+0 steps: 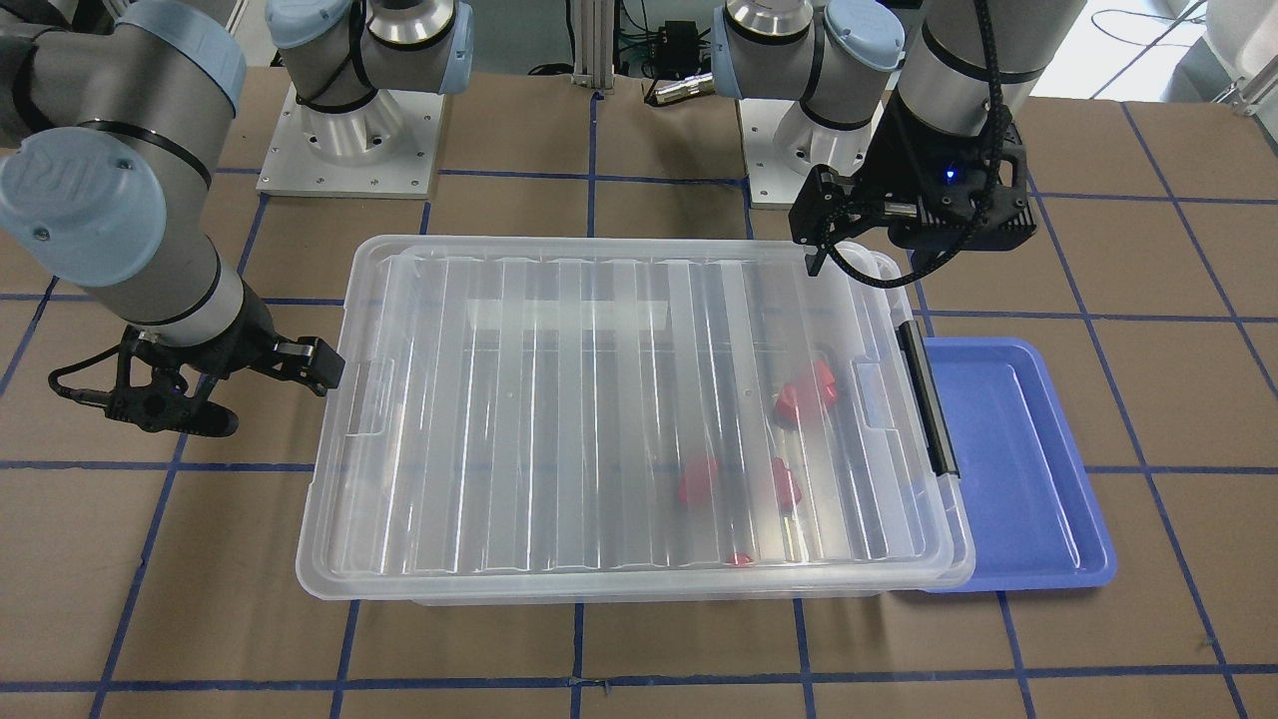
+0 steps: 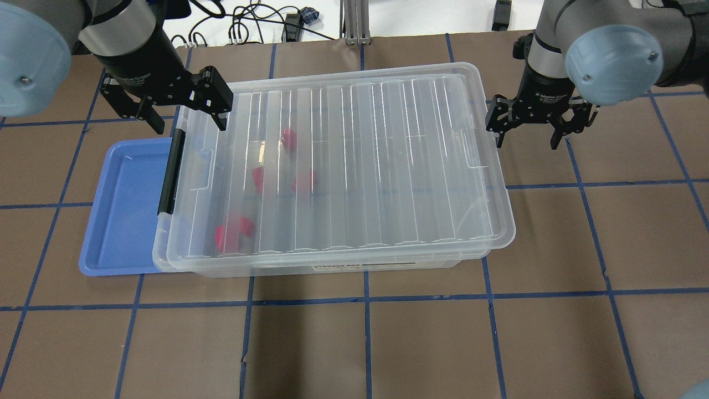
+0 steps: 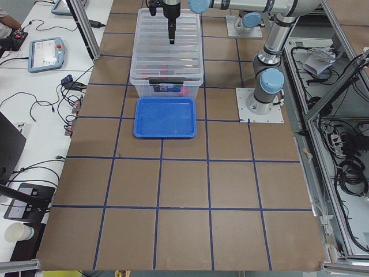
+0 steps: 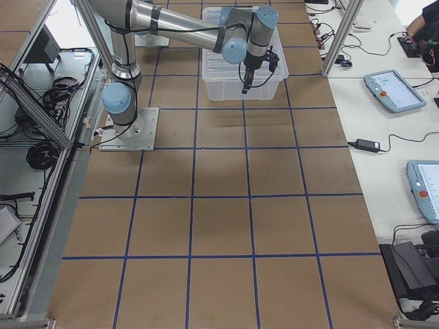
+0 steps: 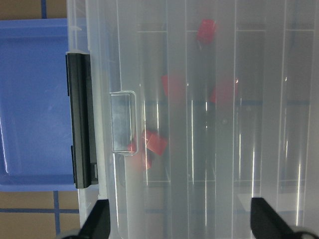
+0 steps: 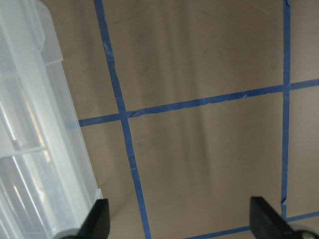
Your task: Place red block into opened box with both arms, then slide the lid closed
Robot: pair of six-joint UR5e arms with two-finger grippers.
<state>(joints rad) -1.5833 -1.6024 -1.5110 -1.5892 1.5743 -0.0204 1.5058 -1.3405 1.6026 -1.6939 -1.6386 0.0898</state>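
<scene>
The clear box (image 2: 332, 269) sits mid-table with its black bar (image 2: 169, 172) at the end on my left. The ribbed lid (image 2: 360, 166) lies over nearly all of it, set slightly toward my right. Several red blocks (image 2: 232, 233) show blurred through the lid (image 1: 599, 399), near the black-bar end (image 5: 79, 119). My left gripper (image 2: 190, 127) hovers open over the far corner at that end, holding nothing. My right gripper (image 2: 526, 144) stands open over bare table just beyond the opposite short end, also with nothing in it.
A blue tray (image 2: 122, 210) lies against the box's black-bar end, partly tucked under it. The table is brown with a grid of blue tape lines (image 6: 124, 149). Both arm bases (image 1: 349, 150) are bolted at the robot side.
</scene>
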